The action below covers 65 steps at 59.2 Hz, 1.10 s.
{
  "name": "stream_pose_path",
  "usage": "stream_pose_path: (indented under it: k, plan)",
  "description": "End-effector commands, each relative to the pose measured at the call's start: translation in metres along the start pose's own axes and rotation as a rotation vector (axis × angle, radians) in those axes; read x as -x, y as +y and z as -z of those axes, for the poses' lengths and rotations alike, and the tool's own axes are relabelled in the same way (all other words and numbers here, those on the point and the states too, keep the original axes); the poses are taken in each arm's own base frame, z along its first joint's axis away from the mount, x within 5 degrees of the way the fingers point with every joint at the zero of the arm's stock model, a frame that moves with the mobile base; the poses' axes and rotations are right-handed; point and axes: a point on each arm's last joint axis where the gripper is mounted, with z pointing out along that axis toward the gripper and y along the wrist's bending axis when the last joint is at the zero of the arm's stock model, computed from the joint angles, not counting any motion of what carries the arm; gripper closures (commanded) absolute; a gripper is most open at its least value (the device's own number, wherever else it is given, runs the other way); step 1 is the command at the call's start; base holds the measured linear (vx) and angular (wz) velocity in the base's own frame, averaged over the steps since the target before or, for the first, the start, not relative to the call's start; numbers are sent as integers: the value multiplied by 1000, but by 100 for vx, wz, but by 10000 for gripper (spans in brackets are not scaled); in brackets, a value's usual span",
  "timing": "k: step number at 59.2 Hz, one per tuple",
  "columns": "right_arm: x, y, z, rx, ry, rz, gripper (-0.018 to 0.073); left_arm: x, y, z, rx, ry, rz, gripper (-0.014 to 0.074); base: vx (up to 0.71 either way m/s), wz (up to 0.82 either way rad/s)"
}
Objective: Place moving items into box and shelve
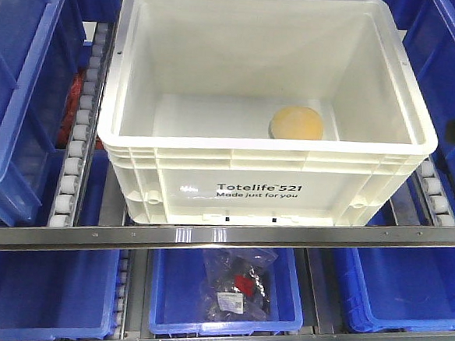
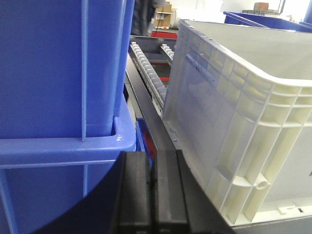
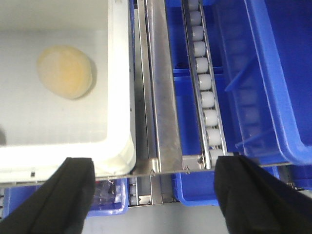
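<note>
The white box (image 1: 258, 173) sits on the roller shelf (image 1: 76, 152) between blue bins (image 1: 21, 101), and 1 pale yellow-tan item (image 1: 296, 123) lies on its floor, toward 3 o'clock from the centre and near the front wall. I judge the loading step is finished, at least for this item, and the shelving step is in hand.

The left gripper (image 2: 152, 195) has its fingers pressed together and holds nothing; it hangs low at the box's left side, beside a blue bin. The right gripper (image 3: 153, 195) is spread wide and empty, above the box's right front corner and the metal rail (image 3: 161, 97).

The next move probably calls for the right gripper to move away from the box.

The front wall reads "Totelife 521" and below "Made just for you". A bagged part (image 1: 235, 288) in the lower bin at 6 o'clock has a label too small to read.
</note>
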Motion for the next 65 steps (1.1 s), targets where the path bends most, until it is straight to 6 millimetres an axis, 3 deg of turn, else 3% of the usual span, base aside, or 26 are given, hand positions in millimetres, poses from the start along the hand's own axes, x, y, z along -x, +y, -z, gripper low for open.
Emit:
stream_pose_path:
  k: [1, 15, 22, 29, 37, 45, 53, 65]
  plan:
    - [-2, -4, 15, 1, -111, 4, 9, 3, 0, 1, -4, -84, 12, 603, 0, 0]
    - [-27, -20, 38, -107, -62, 39, 19, 3, 0, 1, -4, -84, 12, 603, 0, 0]
    - [-31, -26, 54, -128, -127, 42, 95, 3, 0, 1, -4, -84, 12, 603, 0, 0]
    - [-33, -28, 63, -129, -180, 39, 276, 3, 0, 1, -4, -84, 12, 603, 0, 0]
    - [-32, -29, 77, -107, -291, 34, 568, 3, 0, 1, -4, -84, 12, 603, 0, 0]
    - [-39, -31, 90, -96, -477, 64, 571, 3, 0, 1, -4, -84, 12, 603, 0, 0]
    - [-57, -30, 95, -70, -673, 45, 568, 3, 0, 1, -4, -84, 12, 603, 0, 0]
    - [-89, -28, 77, -127, -731, 34, 566, 3, 0, 1, -4, -84, 12, 603, 0, 0]
